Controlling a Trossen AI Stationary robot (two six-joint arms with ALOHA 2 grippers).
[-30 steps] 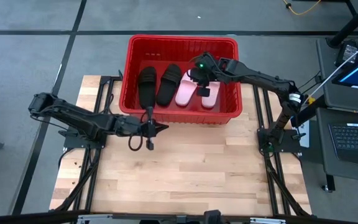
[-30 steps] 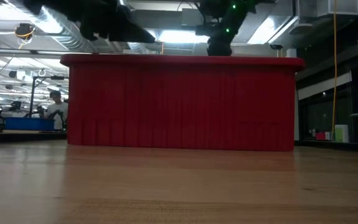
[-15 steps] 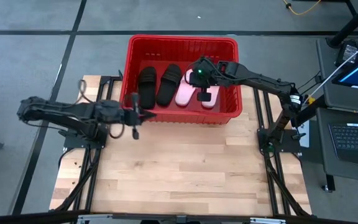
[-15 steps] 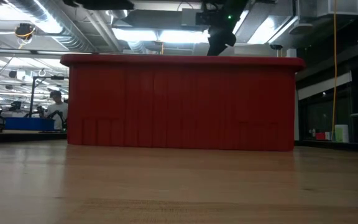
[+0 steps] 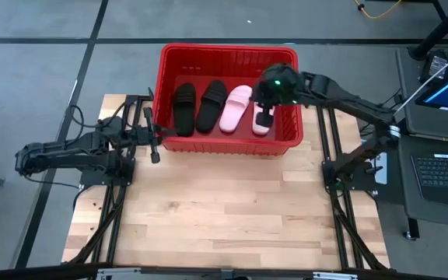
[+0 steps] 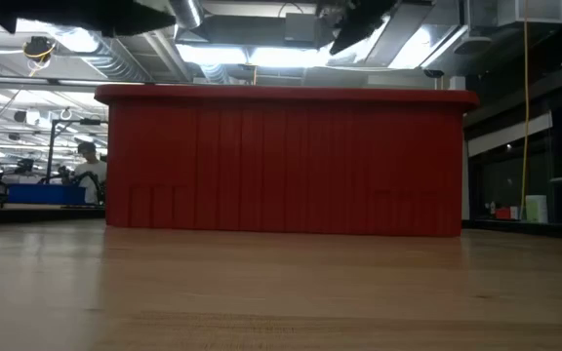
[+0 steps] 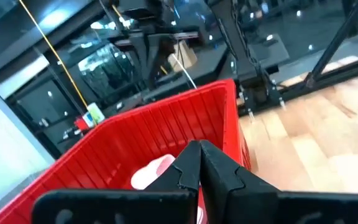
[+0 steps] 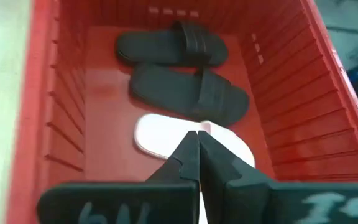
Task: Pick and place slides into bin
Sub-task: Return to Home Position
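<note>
Both pairs of jaws are closed tip to tip with nothing gripped. The left gripper (image 7: 197,149) is held just outside the near-left corner of the large bright red slotted plastic bin (image 5: 224,49). The right gripper (image 8: 197,135) hangs above the bin's right end.

All four slides are found on the bin floor, side by side in a row. The two matte black slide sandals (image 5: 183,110) lie to the left and the two pale pink slide sandals (image 5: 236,109) to the right. The rightmost pink one is partly hidden under the right gripper.

Each long axis runs from the near wall toward the far wall, leaning slightly off square. In the right wrist view the wide straps sit toward the far-wall end, so the toes are judged to point away from the front of the pale wooden table (image 5: 232,210).

These slides are judged light, pliable and springy, with a matte skin unlikely to slip and nothing fragile about them. The arched strap is judged the best hold, pinched across its crown, where fingers can pass beneath. A sole edge would serve less well, since it is expected to flex and droop.
</note>
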